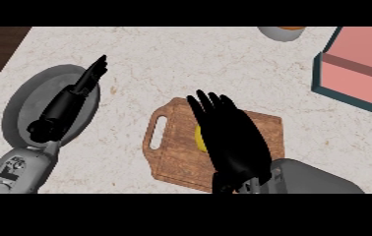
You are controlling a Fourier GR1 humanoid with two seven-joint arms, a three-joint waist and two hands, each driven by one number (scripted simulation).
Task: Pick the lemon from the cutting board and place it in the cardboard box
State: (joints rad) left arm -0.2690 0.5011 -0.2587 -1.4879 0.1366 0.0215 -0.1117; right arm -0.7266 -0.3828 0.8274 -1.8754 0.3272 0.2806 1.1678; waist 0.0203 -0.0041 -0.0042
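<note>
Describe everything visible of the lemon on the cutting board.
Only a narrow yellow sliver of the lemon shows, smooth and rounded at its left edge. It lies near the middle of the wooden cutting board, right of the board's handle slot. The right hand is above it, straight fingers pointing away from the robot, hiding most of the fruit. Whether the hand touches the lemon cannot be told.

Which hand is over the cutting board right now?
The right hand, fingers straight above the cutting board and lemon; the left hand is over the grey plate.
</note>
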